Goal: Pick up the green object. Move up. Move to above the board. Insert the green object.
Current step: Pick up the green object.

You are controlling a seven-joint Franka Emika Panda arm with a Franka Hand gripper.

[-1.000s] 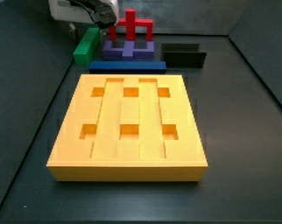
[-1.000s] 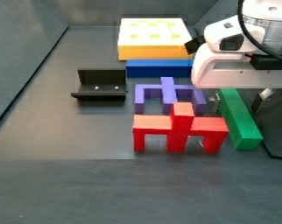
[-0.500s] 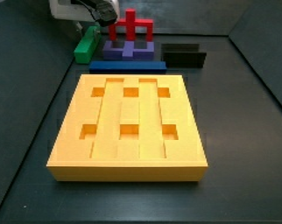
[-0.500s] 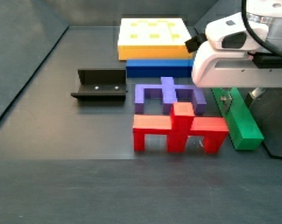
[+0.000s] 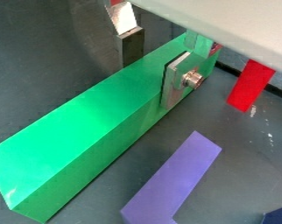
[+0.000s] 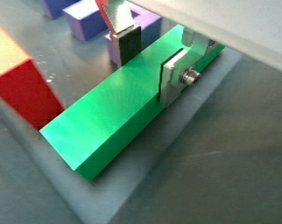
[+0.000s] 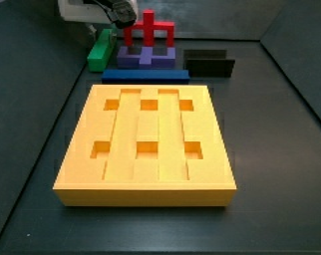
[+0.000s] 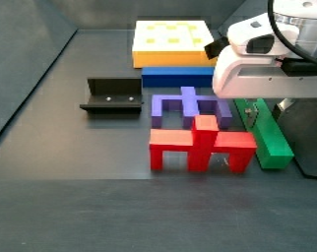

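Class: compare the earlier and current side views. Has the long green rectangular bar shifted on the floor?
Yes, slightly. The long green rectangular bar has shifted toward the red block; the tool straddles it.

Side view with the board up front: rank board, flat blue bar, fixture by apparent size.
1. board, largest, though nearest the camera
2. blue bar
3. fixture, similar to the bar, so unsure

Gripper straddles the green object.

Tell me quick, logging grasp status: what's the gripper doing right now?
Gripper: fingers straddle the green bar, one on each side; they are clamped on it.
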